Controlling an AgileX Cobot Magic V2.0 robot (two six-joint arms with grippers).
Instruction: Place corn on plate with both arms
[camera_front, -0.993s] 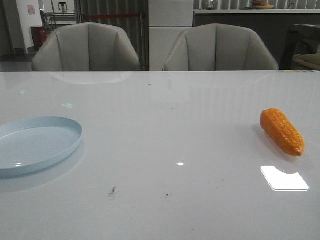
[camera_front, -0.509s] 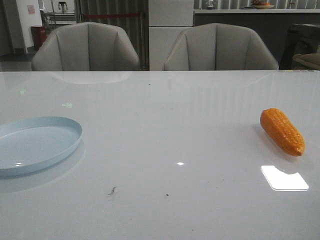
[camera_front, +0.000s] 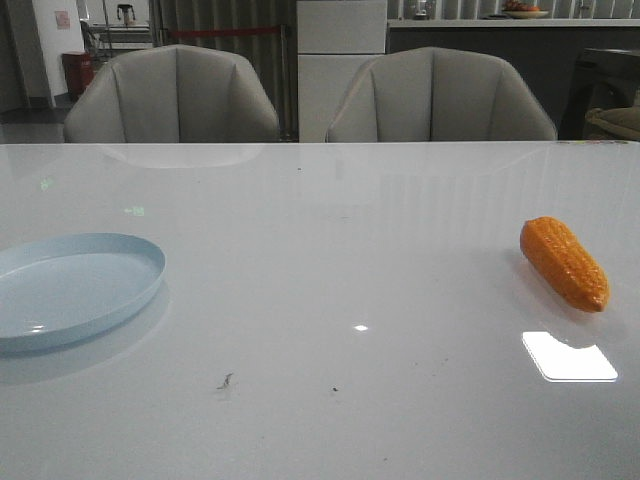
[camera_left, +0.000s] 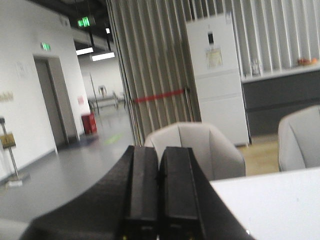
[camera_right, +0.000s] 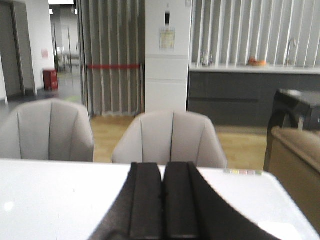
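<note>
The orange corn (camera_front: 565, 263) lies on the white table at the right, tapered end toward the front. The pale-blue plate (camera_front: 70, 288) sits at the left edge, empty. Neither arm shows in the front view. My left gripper (camera_left: 159, 150) is shut with nothing between its fingers and points out over the table's left edge toward the room. My right gripper (camera_right: 163, 166) is shut and empty, pointing level across the table toward the chairs. Corn and plate do not show in either wrist view.
Two grey chairs (camera_front: 175, 95) (camera_front: 440, 95) stand behind the far table edge. A bright light reflection (camera_front: 568, 356) lies on the table just in front of the corn. A few small dark specks (camera_front: 226, 380) mark the near middle.
</note>
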